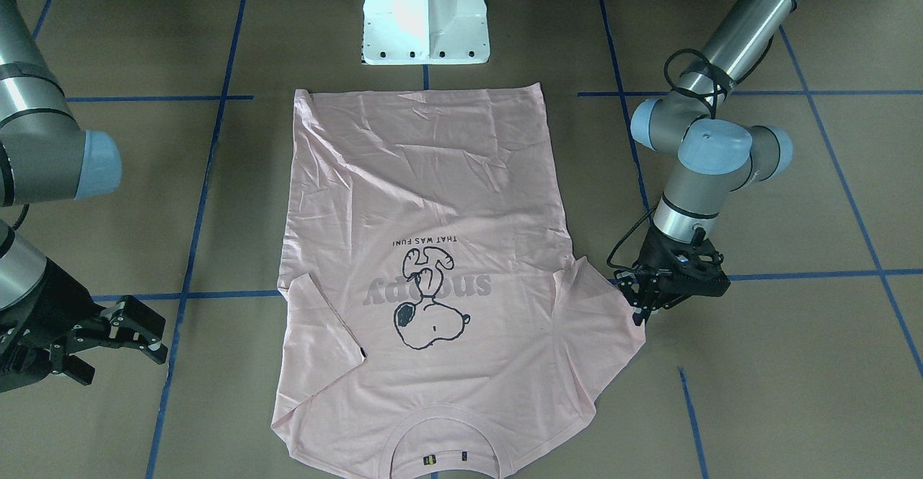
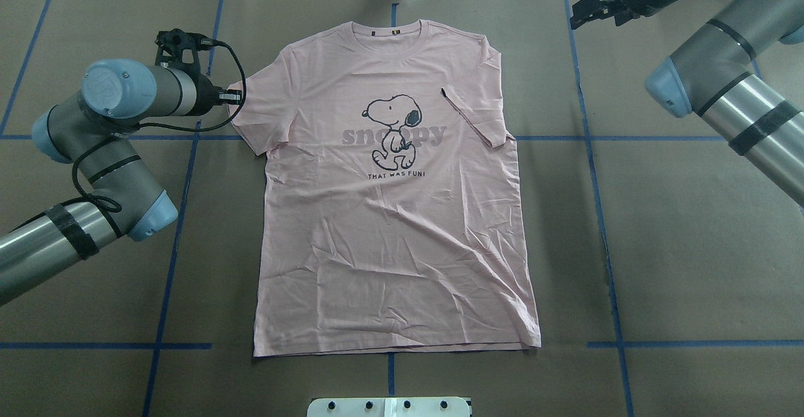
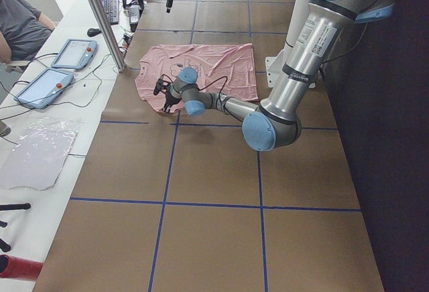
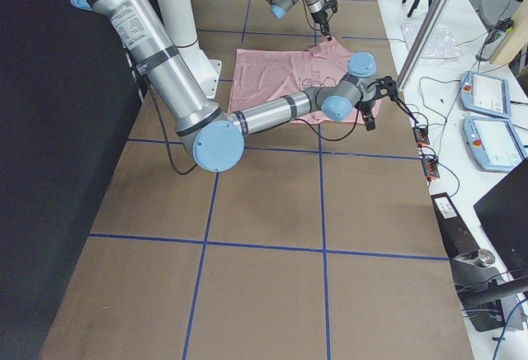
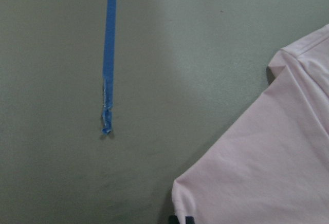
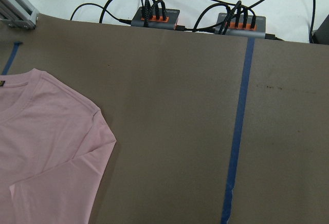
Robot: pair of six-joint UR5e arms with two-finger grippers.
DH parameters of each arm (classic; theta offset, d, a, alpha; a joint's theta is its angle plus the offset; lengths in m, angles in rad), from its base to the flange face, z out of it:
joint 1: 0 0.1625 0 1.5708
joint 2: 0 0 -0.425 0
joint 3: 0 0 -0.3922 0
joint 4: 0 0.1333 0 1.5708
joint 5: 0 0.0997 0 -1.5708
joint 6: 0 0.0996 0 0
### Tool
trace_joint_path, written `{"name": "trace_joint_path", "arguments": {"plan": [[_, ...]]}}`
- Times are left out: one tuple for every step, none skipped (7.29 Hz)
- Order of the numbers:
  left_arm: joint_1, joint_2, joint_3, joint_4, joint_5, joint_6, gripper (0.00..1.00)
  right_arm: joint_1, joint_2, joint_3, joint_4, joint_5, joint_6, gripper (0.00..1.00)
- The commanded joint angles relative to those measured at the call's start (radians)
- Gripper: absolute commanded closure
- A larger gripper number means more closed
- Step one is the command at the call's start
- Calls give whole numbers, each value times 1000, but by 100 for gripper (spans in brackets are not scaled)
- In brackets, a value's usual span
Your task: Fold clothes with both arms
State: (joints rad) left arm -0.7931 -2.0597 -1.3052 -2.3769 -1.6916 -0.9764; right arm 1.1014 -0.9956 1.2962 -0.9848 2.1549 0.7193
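Note:
The pale pink T-shirt [image 2: 389,216] lies flat on the brown table, Snoopy print up and collar [image 2: 392,27] at the far side. The sleeve on the robot's right [image 2: 480,119] is folded in over the body. The sleeve on its left [image 2: 254,112] is spread out. My left gripper [image 1: 640,314] is low at that sleeve's outer corner, with its fingers close together on the hem. The corner shows at the bottom of the left wrist view [image 5: 216,193]. My right gripper [image 2: 583,12] is open and empty, above bare table beyond the shirt's far right shoulder [image 6: 51,147].
The white pedestal base [image 1: 425,21] stands at the hem side of the shirt. Blue tape lines [image 2: 597,172] cross the table. Cable hubs [image 6: 157,16] sit at the far edge. Tablets [image 3: 70,54] and a seated person [image 3: 20,24] are beyond the table.

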Motion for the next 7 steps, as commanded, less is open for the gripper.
{"name": "trace_joint_path", "arguments": {"plan": [[2,-63,-107,222,-2,-8,100,0,0,0,0,-1,0,0],[9,-130,-117,348,0,-48,100,0,0,-2,0,-1,0,0],[38,-199,-108,437,1,-112,100,0,0,-2,0,-1,0,0],[57,-264,-83,502,4,-139,100,0,0,-2,-2,-3,0,0],[72,-340,1,519,6,-189,100,-2,0,-3,-2,-3,0,0],[81,-391,82,518,7,-205,100,-2,2,-3,-2,-3,0,0],[81,-387,92,515,13,-188,39,-3,2,-5,-2,-3,0,0]]}}
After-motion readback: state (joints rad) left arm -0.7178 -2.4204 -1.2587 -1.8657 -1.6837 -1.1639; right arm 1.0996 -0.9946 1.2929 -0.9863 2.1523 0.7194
